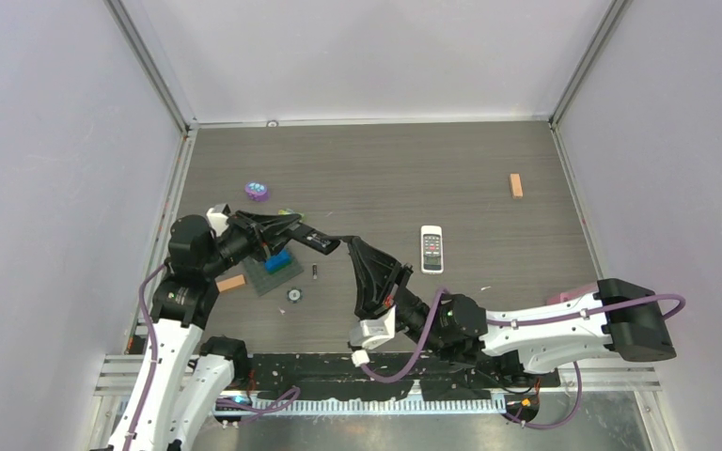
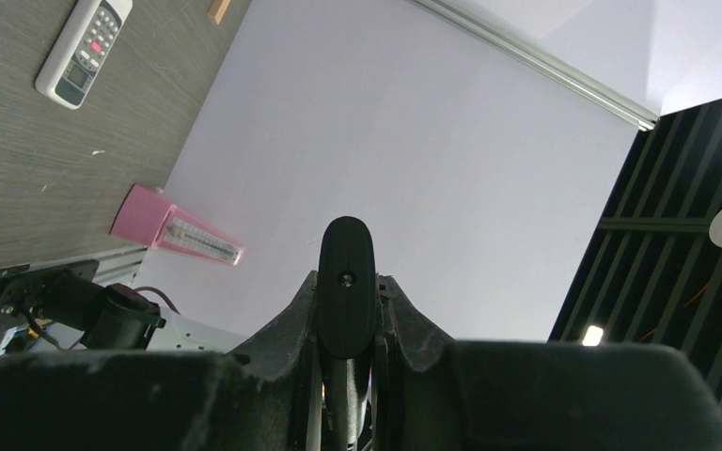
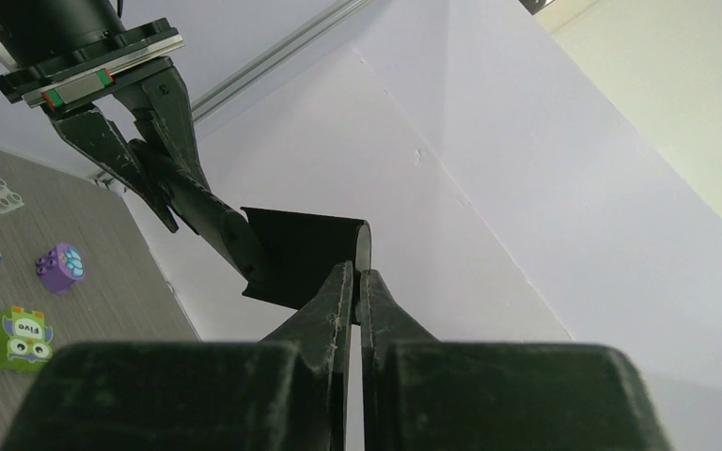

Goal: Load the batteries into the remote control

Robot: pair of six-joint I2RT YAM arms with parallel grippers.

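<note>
My left gripper is shut on a slim black remote control, held above the table and seen end-on between its fingers. My right gripper meets it from the right and is shut on the edge of a thin curved black cover panel at the remote's end. In the top view the right gripper's tips are just short of the remote's tip. One slim dark battery lies on the table just below the grippers. A white remote control lies face up to the right.
A blue brick sits on a grey baseplate under the left arm, with a wooden block and a round chip beside it. Also present: a purple piece, a far wooden block, a pink box.
</note>
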